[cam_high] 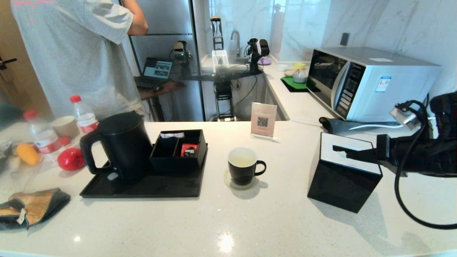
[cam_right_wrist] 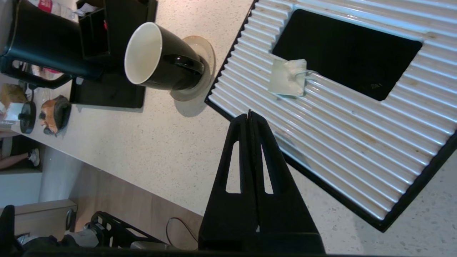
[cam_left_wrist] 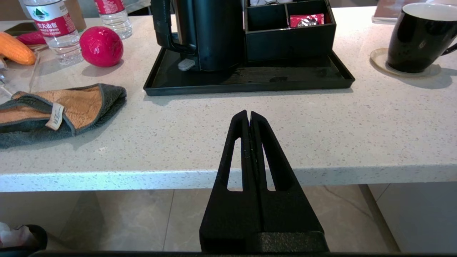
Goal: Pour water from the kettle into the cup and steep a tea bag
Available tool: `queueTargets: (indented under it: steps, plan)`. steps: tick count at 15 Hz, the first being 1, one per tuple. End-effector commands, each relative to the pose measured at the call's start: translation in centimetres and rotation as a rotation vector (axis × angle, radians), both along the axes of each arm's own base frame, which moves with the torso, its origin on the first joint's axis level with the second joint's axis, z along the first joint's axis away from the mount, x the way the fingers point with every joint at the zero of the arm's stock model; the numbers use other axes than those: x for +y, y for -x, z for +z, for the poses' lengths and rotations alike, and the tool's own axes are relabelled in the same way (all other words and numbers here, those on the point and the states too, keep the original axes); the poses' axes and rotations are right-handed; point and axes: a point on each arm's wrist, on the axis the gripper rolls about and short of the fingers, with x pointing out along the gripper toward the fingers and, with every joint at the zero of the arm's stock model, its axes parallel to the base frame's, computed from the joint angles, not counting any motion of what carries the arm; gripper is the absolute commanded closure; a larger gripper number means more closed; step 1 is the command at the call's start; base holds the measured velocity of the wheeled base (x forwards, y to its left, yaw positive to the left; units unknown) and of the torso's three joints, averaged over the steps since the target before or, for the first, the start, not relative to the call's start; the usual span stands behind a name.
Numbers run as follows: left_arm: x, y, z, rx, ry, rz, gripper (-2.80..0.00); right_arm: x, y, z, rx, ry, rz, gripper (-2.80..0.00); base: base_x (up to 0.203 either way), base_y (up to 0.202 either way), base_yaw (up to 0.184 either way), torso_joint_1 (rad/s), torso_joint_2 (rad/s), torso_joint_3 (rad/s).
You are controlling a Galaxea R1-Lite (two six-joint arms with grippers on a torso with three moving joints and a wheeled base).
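Observation:
The black kettle point(cam_high: 119, 142) stands on a black tray point(cam_high: 142, 187) at the left of the counter. The black cup point(cam_high: 244, 171) sits on a pale coaster mid-counter, with pale water point(cam_high: 242, 160) against its white inside. The tea bag point(cam_right_wrist: 285, 76) lies on the ribbed white lid point(cam_right_wrist: 357, 125) of a black box point(cam_high: 339, 185), beside the lid's opening. My right gripper point(cam_high: 335, 148) hovers over that lid, shut, short of the tea bag, with nothing seen between its fingers. My left gripper point(cam_left_wrist: 249, 114) is shut and empty, low before the counter's front edge.
A black organizer point(cam_high: 178, 157) with a red packet point(cam_high: 188, 149) shares the tray. Bottles point(cam_high: 84, 114), a paper cup, a red ball point(cam_high: 70, 159) and a folded cloth point(cam_high: 32, 207) lie far left. A microwave point(cam_high: 367, 82) stands behind the box. A person point(cam_high: 78, 53) stands behind the counter.

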Motion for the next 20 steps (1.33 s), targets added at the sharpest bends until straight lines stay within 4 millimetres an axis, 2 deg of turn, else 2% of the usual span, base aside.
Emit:
queueTargets:
  steps: [1, 11, 20]
  plan:
    - [0.0, 0.0, 0.0, -0.001, -0.001, 0.0, 0.0, 0.0, -0.5, -0.5, 0.02, 0.002, -0.004, 0.0, 0.0, 0.0, 0.0, 0.0, 0.0, 0.0]
    - [0.0, 0.0, 0.0, -0.001, 0.0, 0.0, 0.0, 0.0, -1.2, 0.1, -0.003, 0.006, -0.012, 0.0, 0.0, 0.0, 0.0, 0.0, 0.0, 0.0]
    - [0.0, 0.0, 0.0, -0.001, 0.0, 0.0, 0.0, -0.1, -1.7, -0.5, 0.011, 0.038, -0.054, 0.0, 0.0, 0.0, 0.0, 0.0, 0.0, 0.0]
